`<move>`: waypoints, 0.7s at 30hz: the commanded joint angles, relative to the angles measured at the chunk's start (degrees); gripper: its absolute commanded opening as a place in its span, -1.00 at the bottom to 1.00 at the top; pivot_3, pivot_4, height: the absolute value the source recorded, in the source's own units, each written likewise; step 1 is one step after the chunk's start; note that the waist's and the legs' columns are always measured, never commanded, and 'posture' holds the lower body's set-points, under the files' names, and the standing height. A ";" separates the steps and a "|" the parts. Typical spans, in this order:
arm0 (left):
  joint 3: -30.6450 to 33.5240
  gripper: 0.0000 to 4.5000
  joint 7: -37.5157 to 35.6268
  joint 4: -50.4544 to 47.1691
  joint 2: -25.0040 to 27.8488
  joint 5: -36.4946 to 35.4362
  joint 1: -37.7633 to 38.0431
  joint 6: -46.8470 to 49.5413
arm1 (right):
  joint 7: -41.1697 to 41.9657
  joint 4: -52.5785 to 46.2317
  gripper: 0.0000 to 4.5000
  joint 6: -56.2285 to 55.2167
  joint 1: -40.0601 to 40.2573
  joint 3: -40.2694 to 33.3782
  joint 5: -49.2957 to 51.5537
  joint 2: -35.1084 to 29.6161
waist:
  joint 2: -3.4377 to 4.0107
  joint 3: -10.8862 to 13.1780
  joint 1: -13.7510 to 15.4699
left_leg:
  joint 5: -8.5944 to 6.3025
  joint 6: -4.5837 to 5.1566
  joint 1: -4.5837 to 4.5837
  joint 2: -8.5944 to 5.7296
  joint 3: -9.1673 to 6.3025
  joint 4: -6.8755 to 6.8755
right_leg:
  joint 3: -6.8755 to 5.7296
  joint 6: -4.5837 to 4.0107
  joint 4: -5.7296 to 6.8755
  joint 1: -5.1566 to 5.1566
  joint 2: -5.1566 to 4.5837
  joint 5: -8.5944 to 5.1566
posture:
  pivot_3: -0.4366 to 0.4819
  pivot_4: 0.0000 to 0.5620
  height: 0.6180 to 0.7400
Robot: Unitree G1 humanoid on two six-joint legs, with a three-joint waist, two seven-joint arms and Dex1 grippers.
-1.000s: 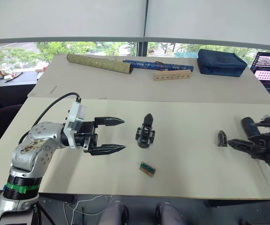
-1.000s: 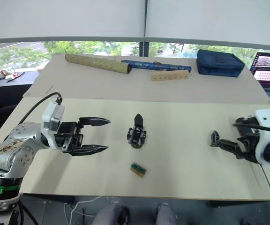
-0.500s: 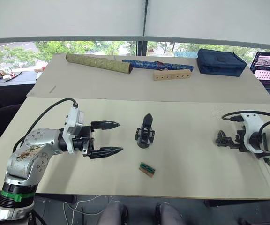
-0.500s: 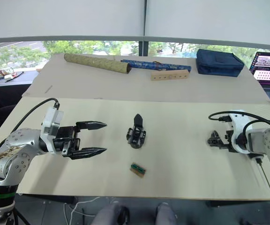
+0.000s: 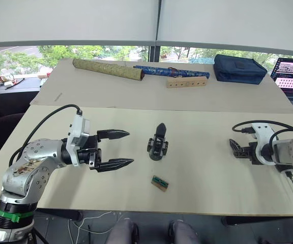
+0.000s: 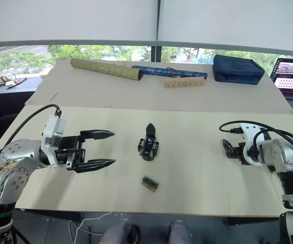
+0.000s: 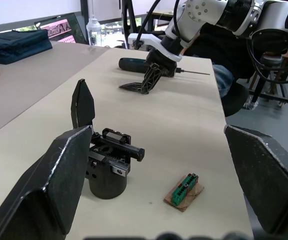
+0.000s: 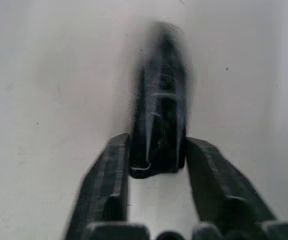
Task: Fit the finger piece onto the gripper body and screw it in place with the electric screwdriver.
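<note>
On the pale table (image 5: 197, 173) we see the gripper body (image 5: 157, 143) standing upright near the middle. Our left gripper (image 5: 118, 149) sits to its left, pointing at it, with both black fingers spread wide and nothing between them. Over on our right side, our right gripper (image 8: 154, 172) squeezes the finger piece (image 8: 159, 125) between its two fingers, down low at the table. Just behind that gripper lies the electric screwdriver (image 7: 134, 64), flat on the table, its thin metal bit pointing toward the front edge. A small green part (image 5: 160, 183) lies near the front edge.
</note>
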 commanded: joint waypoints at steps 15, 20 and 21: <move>7.10 1.00 19.21 -0.14 -8.29 -10.72 -5.06 7.82 | 8.56 -31.83 -0.51 -37.30 18.54 -15.80 -4.30 7.47 | 0.06 0.04 -0.10 | 0.16 -0.26 0.00 0.08 -0.10 -0.10 | 0.04 0.03 0.07 -0.13 0.17 0.00 | -0.05 -0.47 0.90; 8.50 1.00 31.76 -0.83 -14.83 -17.42 -9.15 11.65 | 7.39 -40.19 -0.51 -49.91 18.43 -11.33 -8.31 14.12 | 0.04 0.05 0.00 | 0.17 -0.28 0.02 0.06 -0.15 -0.08 | 0.06 0.03 0.10 -0.08 0.17 0.00 | -0.05 -0.47 0.90; 8.55 1.00 34.47 -0.58 -16.43 -18.22 -10.11 11.87 | 7.26 -40.97 -0.51 -52.28 17.64 -9.38 -9.85 15.26 | 0.04 0.05 0.01 | 0.17 -0.29 0.03 0.05 -0.17 -0.08 | 0.06 0.02 0.10 -0.08 0.17 0.00 | -0.05 -0.47 0.90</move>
